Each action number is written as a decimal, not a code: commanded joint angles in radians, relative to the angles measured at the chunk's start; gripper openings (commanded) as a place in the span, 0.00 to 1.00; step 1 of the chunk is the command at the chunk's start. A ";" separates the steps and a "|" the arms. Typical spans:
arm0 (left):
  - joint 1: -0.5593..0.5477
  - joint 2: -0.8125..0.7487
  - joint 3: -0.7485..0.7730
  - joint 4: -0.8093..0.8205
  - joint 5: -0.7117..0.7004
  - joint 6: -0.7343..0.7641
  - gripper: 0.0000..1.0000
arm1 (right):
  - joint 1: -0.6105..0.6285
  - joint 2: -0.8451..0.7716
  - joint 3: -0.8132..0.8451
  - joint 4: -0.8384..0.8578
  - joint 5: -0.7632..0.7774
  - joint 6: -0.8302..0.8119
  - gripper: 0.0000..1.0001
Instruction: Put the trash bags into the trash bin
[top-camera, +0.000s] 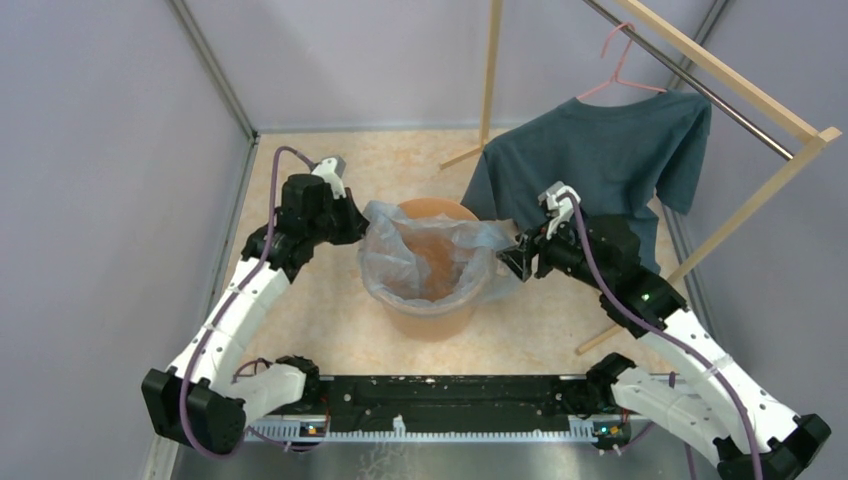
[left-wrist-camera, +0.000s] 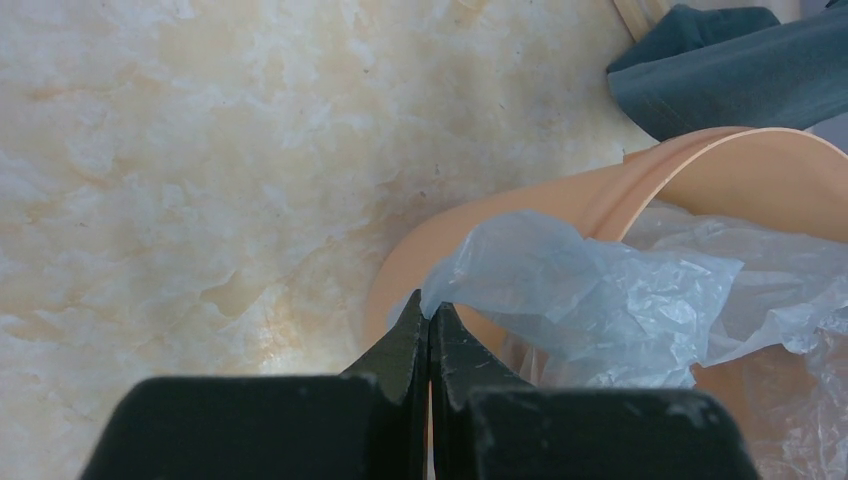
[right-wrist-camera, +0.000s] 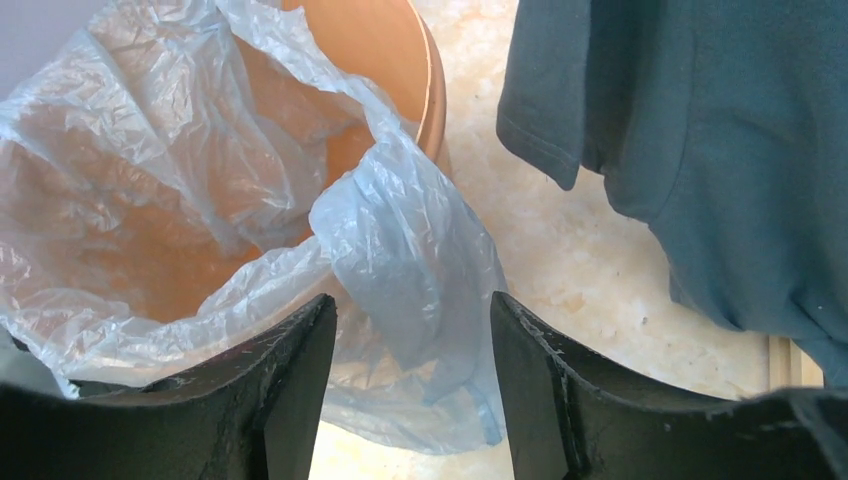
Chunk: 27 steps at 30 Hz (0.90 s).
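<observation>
The orange trash bin (top-camera: 430, 318) stands mid-table with the pale blue trash bag (top-camera: 392, 262) spread open inside it, its edge draped over the front rim but not the back. My left gripper (top-camera: 352, 222) is at the bin's left rim, shut on a pinch of the trash bag's edge (left-wrist-camera: 520, 262); the bin's outer wall (left-wrist-camera: 440, 240) shows beside it. My right gripper (top-camera: 514, 262) is open at the bin's right side, its jaws either side of a hanging flap of the trash bag (right-wrist-camera: 410, 260) without touching it. The bin's rim (right-wrist-camera: 425, 70) shows behind the flap.
A dark teal T-shirt (top-camera: 600, 165) hangs on a pink hanger (top-camera: 618, 62) from a wooden rack (top-camera: 720, 70) at the back right, close behind my right arm. Grey walls enclose the table. The shirt also shows in the right wrist view (right-wrist-camera: 700, 150).
</observation>
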 joint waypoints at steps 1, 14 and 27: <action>0.002 -0.034 0.040 0.018 0.013 0.013 0.00 | -0.005 0.013 -0.029 0.130 -0.007 0.013 0.58; 0.002 -0.044 0.033 0.082 -0.038 -0.012 0.00 | -0.004 0.058 -0.076 0.372 0.208 0.241 0.00; 0.002 0.127 0.111 0.100 -0.157 -0.027 0.00 | -0.004 0.145 -0.167 0.388 0.398 0.319 0.00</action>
